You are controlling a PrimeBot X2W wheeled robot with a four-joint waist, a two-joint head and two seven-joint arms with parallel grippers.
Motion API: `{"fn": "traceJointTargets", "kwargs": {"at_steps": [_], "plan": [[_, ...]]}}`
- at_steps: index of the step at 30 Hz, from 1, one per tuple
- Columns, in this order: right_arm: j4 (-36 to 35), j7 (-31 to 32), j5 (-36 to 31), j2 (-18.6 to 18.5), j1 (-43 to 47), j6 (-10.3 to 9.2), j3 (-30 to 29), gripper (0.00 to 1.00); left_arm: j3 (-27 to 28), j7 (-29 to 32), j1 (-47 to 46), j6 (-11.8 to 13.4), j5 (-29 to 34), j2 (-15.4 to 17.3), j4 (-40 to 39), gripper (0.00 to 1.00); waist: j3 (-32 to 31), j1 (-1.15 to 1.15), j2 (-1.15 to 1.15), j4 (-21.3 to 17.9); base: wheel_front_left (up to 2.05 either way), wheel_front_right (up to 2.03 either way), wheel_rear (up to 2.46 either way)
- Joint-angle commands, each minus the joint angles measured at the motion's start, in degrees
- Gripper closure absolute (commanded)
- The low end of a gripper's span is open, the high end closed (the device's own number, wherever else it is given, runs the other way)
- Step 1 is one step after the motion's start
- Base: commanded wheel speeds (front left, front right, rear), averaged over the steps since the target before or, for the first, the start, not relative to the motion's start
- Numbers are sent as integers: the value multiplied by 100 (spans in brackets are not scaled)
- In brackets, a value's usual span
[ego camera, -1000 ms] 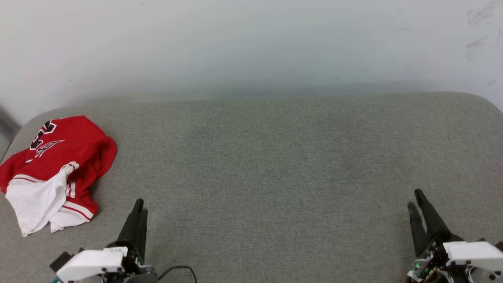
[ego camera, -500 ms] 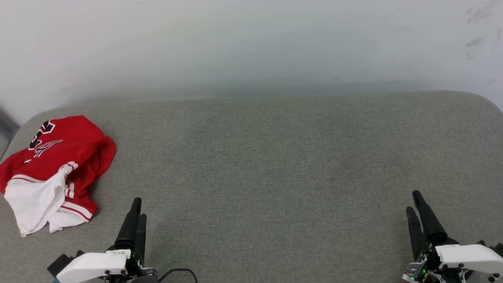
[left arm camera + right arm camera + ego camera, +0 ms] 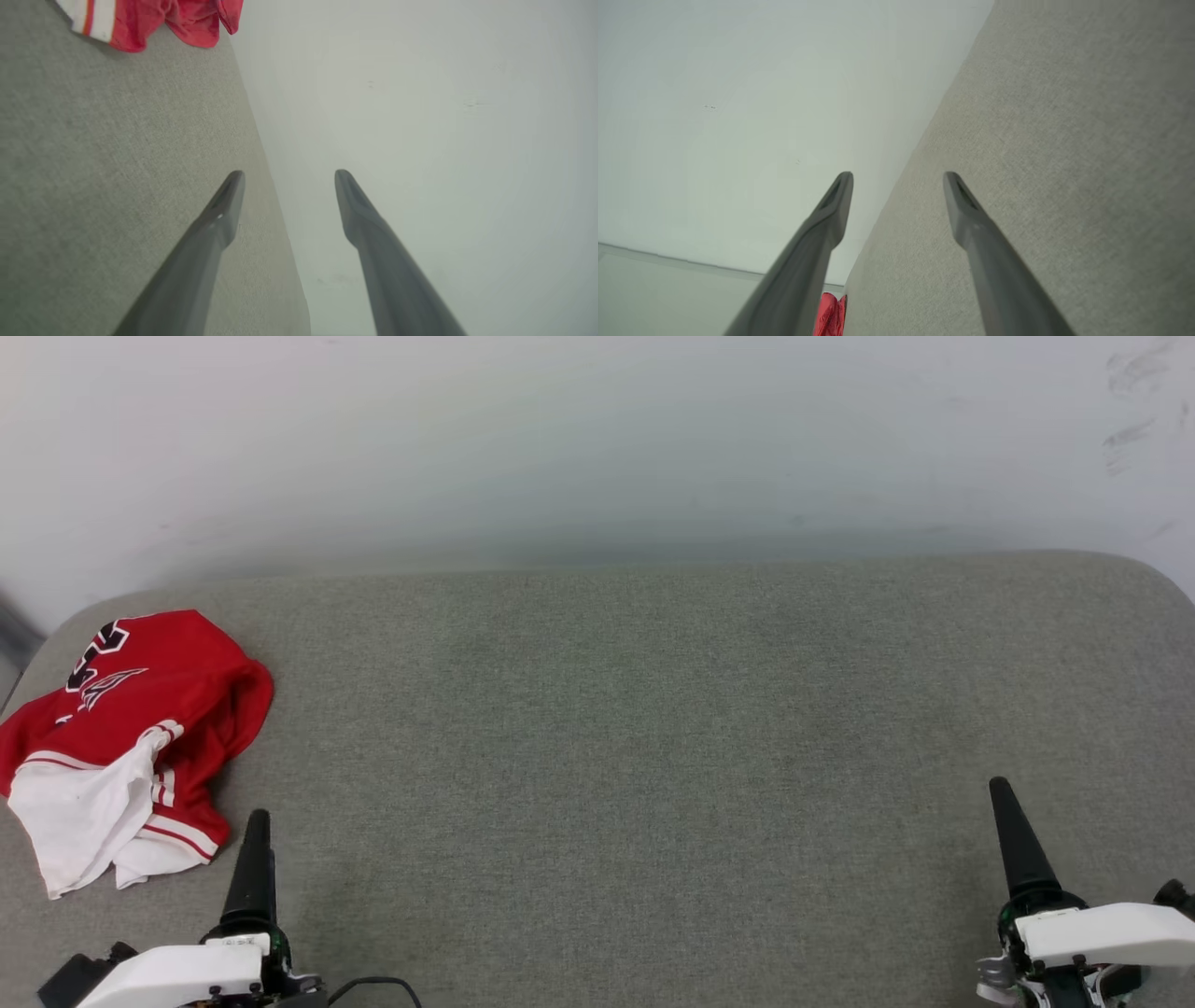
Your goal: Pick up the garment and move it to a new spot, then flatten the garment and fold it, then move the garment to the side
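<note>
The garment (image 3: 131, 728), a red jersey with a white sleeve, striped trim and black lettering, lies crumpled at the left end of the grey padded surface (image 3: 607, 737). My left gripper (image 3: 259, 821) hovers low just right of the garment's near edge, apart from it. In the left wrist view the left gripper (image 3: 288, 173) is open and empty, with the garment (image 3: 159, 23) at the top left. My right gripper (image 3: 1001, 789) is at the far right, and in the right wrist view it (image 3: 897, 173) is open and empty. A red scrap of the garment (image 3: 830, 315) shows at the bottom edge.
A pale wall (image 3: 597, 448) rises directly behind the surface. The surface has rounded corners at left and right. A black cable (image 3: 373, 982) loops by my left wrist at the bottom.
Both grippers have opened further. The left gripper has shifted left, closer to the garment's near edge. The garment has not moved.
</note>
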Motion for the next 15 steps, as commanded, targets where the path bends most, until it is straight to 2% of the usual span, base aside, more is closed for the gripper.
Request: {"fn": "traceJointTargets", "kwargs": {"at_steps": [1, 7, 13, 14, 15], "plan": [[-195, -63, -381, -2, -143, 1, -32, 0, 100, -68, -55, -8, 249, 13, -178, 0, 3, 0, 0, 2, 0, 0, 0], [-582, -193, -1387, -2, -149, 1, 85, 0, 331, -197, -71, -10, 1022, 16, -497, 0, 14, 0, 0, 8, 0, 0, 0], [-981, -311, -2383, -1, -155, 1, 219, 0, 326, -317, -54, 70, 1654, 17, -843, 0, 36, 0, 0, 11, 0, 0, 0], [-981, -311, -2383, -1, -155, 1, 219, 0, 326, -317, -54, 70, 1654, 17, -843, 0, 36, 0, 0, 11, 0, 0, 0], [-1091, -351, -2719, -1, -158, 1, 269, 0, 231, -355, -8, 110, 1946, 17, -949, 0, 43, 0, 0, 11, 0, 0, 0]]}}
